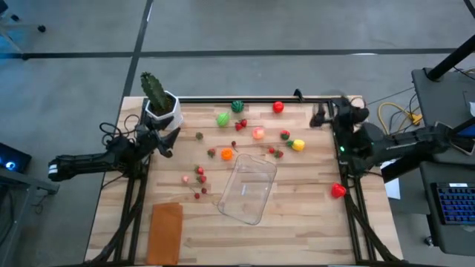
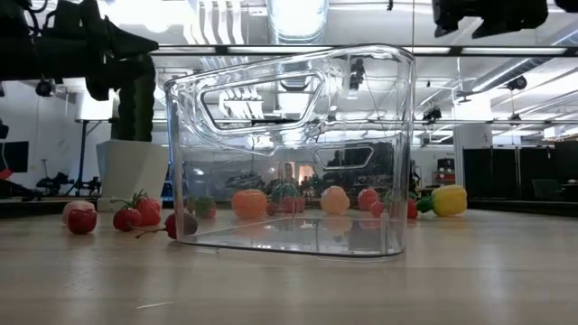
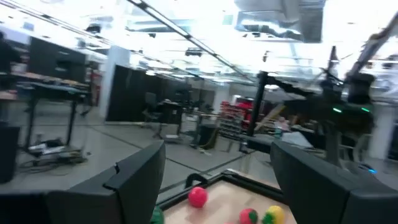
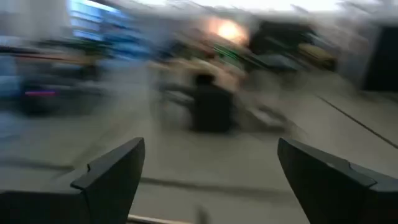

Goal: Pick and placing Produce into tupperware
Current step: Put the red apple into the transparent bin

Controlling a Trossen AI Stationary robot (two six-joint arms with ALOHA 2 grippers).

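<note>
Right now nothing has gone into the tupperware (image 1: 247,190), which lies clear and empty near the middle of the table (image 1: 312,222), while the produce (image 1: 257,133) is scattered over the far half and to the container's left. Both arms sit at the table's edges: the left gripper (image 1: 165,141) hovers just in front of the cactus (image 1: 154,90) in its white pot, and the right gripper (image 1: 323,115) sits near the far right corner. Each wrist view shows its 2 fingers (image 3: 134,177) spread wide apart with nothing between them, so both are open and empty. The step in hand looks like the first reach, and doing it well probably means choosing a piece that stands alone. For the right arm, the yellow piece (image 1: 298,144) and the red ball (image 1: 278,107) near the far edge look like the easiest targets; the red piece (image 1: 338,190) at the right edge is also isolated. For the left arm, the small red ones (image 1: 200,176) left of the container are close but bunched, so the fingers should come straight down over 1, centred, to avoid nudging its neighbours. The orange-brown rectangle (image 1: 166,231) at the near left is not involved.
</note>
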